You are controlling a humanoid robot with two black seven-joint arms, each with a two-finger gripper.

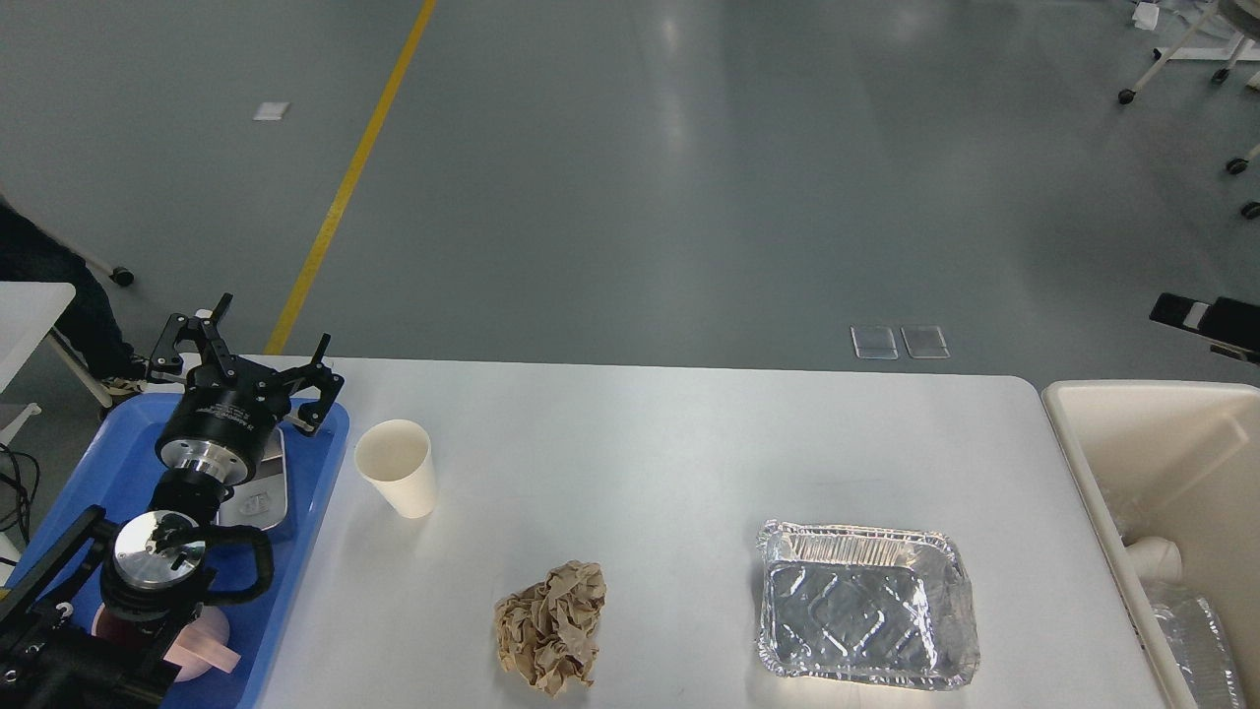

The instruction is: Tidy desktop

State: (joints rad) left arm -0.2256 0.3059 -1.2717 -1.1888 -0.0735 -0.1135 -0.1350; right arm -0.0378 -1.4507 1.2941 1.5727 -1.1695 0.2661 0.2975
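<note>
The desktop is a wide white-grey tabletop. On it stand a cream paper cup at the left, a crumpled brown paper ball near the front, and an empty foil tray at the front right. My left gripper hovers open and empty over the far end of the blue tray, left of the cup. Of my right gripper only a black tip shows at the right edge, above the bin; its fingers cannot be told apart.
The blue tray holds a metal box and a pink item, partly hidden by my left arm. A cream bin stands against the table's right edge with clear plastic items inside. Grey floor lies beyond the far edge.
</note>
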